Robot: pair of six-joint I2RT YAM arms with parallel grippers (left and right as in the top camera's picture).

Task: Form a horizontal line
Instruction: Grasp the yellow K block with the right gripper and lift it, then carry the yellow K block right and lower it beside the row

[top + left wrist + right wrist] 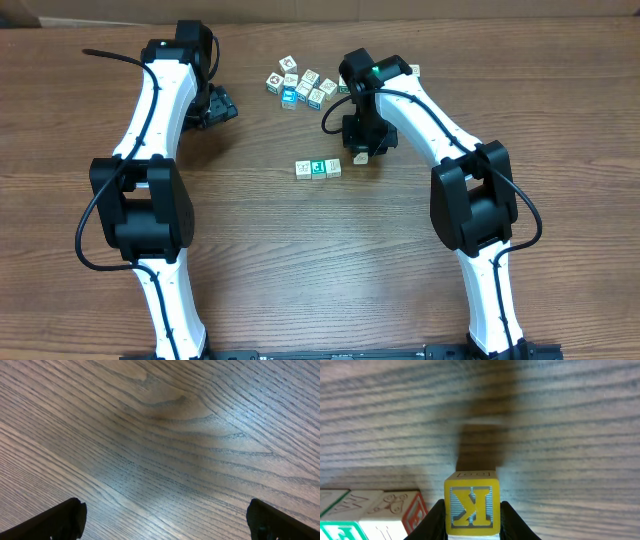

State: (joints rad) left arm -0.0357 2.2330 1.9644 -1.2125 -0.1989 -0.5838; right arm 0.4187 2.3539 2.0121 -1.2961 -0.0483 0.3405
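Observation:
Three letter blocks (319,168) lie in a short row at mid-table. My right gripper (362,150) is shut on a yellow K block (471,503) and holds it just right of that row, slightly above the wood. In the right wrist view the row's end blocks (380,510) sit to the left of the held block. A pile of several loose blocks (303,84) lies at the back. My left gripper (165,520) is open and empty over bare wood, at the back left in the overhead view (215,105).
One more block (412,71) sits behind the right arm at the back. The wooden table (320,260) stretches toward the front edge. Both arm bases stand at the near edge.

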